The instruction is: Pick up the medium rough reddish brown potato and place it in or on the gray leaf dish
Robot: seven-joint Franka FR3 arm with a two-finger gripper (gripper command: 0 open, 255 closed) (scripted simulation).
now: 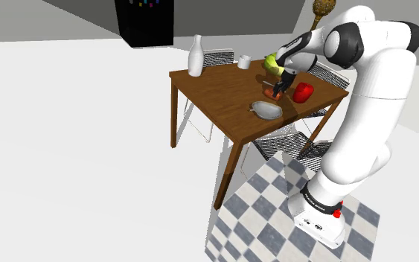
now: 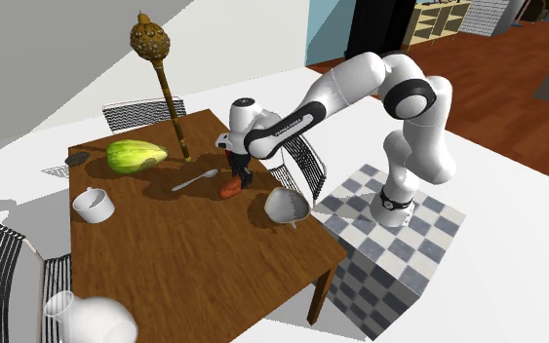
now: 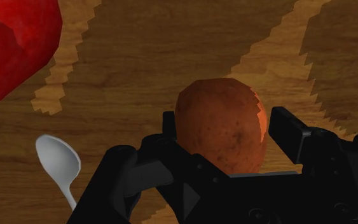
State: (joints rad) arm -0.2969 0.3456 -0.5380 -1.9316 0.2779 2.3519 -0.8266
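Note:
The reddish brown potato (image 3: 220,124) lies on the wooden table (image 1: 215,89), small beside the hand in the shoulder view (image 1: 275,96) and the second exterior view (image 2: 228,190). My black gripper (image 3: 227,122) is lowered over it (image 1: 277,91) (image 2: 240,177), open, one finger on each side. One finger sits against the potato's side; a thin gap shows at the other. The pale grey leaf dish (image 1: 267,110) (image 2: 287,207) rests empty near the table's edge, a short way from the potato.
A red pepper (image 1: 303,92) (image 3: 12,51) stands close by the gripper, and a spoon (image 2: 194,180) (image 3: 58,162) lies just beside the potato. A green squash (image 2: 136,156), mug (image 2: 94,205), white jug (image 1: 195,56) and tall knobbed staff (image 2: 155,44) share the table. Wire chairs (image 1: 289,141) surround it.

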